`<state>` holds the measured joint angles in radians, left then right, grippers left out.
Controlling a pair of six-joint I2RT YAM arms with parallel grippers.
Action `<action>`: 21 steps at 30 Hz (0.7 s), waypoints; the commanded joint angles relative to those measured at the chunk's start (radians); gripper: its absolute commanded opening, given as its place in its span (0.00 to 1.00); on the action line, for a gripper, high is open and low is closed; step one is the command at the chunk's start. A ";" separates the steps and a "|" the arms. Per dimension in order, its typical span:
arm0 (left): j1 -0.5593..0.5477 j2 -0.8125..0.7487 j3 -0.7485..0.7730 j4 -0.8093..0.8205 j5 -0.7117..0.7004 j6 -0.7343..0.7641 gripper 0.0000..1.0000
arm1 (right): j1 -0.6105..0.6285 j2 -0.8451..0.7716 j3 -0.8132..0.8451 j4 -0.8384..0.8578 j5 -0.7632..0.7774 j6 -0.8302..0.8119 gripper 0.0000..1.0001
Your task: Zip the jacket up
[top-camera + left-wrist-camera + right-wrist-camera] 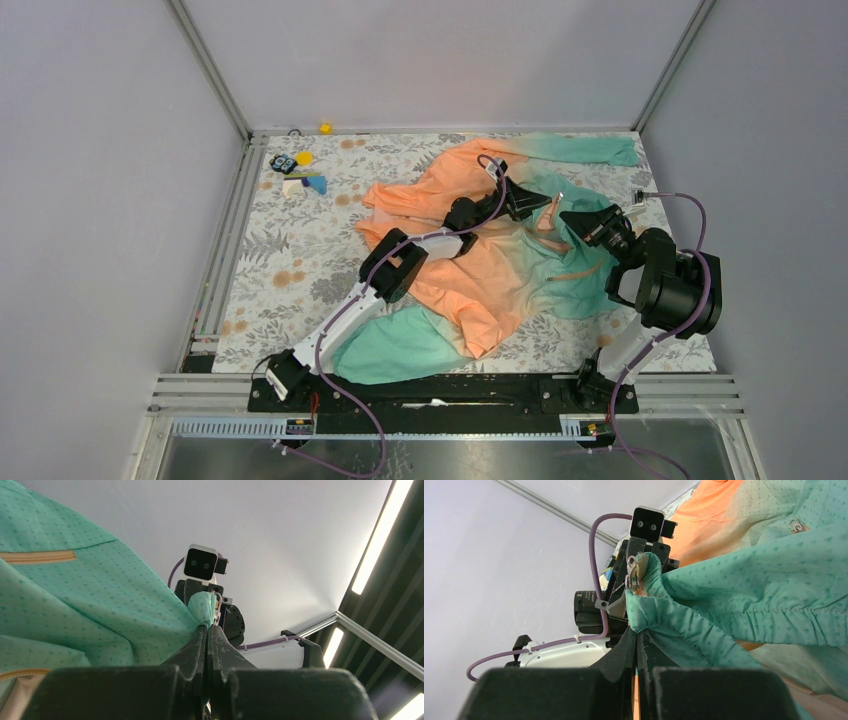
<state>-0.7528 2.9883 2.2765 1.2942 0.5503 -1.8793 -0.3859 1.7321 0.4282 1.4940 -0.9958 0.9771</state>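
The jacket (470, 270) lies crumpled on the floral table, orange in the middle, mint-teal at the hem and sleeves. My left gripper (538, 205) and right gripper (578, 220) face each other close together over the teal hem at the right. In the left wrist view the left gripper (207, 628) is shut on a fold of teal fabric (90, 595). In the right wrist view the right gripper (637, 635) is shut on teal fabric (764, 595). A metal zipper slider (632, 578) shows at the bunched edge between the two grippers. An orange zipper strip (37, 556) crosses the cloth.
Several small toys (300, 175) lie at the table's back left and a yellow piece (325, 128) by the back rail. Grey walls and metal frame rails (215, 250) enclose the table. A second small metal pull (794, 526) hangs on the jacket.
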 commanded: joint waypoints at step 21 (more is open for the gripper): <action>-0.023 -0.056 -0.127 0.032 0.073 0.184 0.00 | -0.016 -0.017 0.014 0.148 0.014 0.009 0.00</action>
<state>-0.7601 2.9593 2.2135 1.2861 0.5850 -1.7847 -0.3992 1.7229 0.4282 1.4944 -0.9871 0.9848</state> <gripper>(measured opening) 0.014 0.017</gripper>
